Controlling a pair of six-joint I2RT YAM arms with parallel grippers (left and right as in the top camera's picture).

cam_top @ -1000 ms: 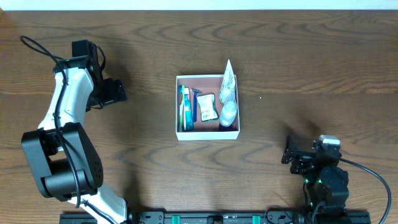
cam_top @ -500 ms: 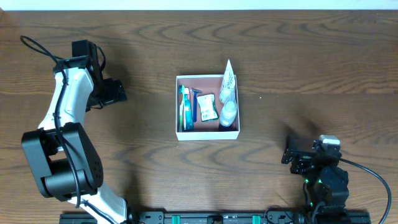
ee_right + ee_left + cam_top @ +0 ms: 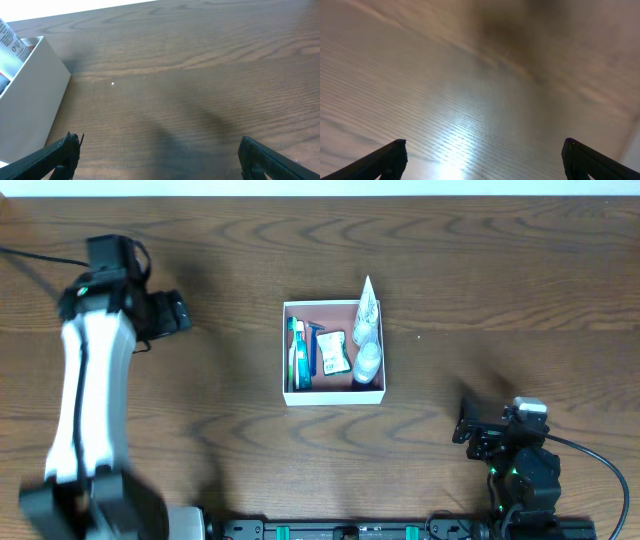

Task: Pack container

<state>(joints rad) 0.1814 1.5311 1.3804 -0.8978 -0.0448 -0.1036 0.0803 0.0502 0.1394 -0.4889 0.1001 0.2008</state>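
The container [image 3: 333,396], a square white-walled box with a reddish-brown inside, sits mid-table. It holds a green toothbrush pack [image 3: 298,355], a blue razor, a small packet [image 3: 333,352], a white tube [image 3: 367,305] leaning on its right wall and a small bottle [image 3: 368,363]. Its white corner shows at the left of the right wrist view [image 3: 35,85]. My left gripper [image 3: 178,311] is open and empty over bare wood far left of the box; its view [image 3: 482,160] is blurred. My right gripper [image 3: 462,423] is open and empty at the front right.
The wooden table [image 3: 480,290] runs all round the box. A black rail with green fittings [image 3: 350,530] lies along the front edge. The left arm's white links [image 3: 85,390] stretch along the left side.
The left arm has swung: its gripper moved up and a little left, away from the box, and its lower links shifted left. The right arm and the box contents have not moved.
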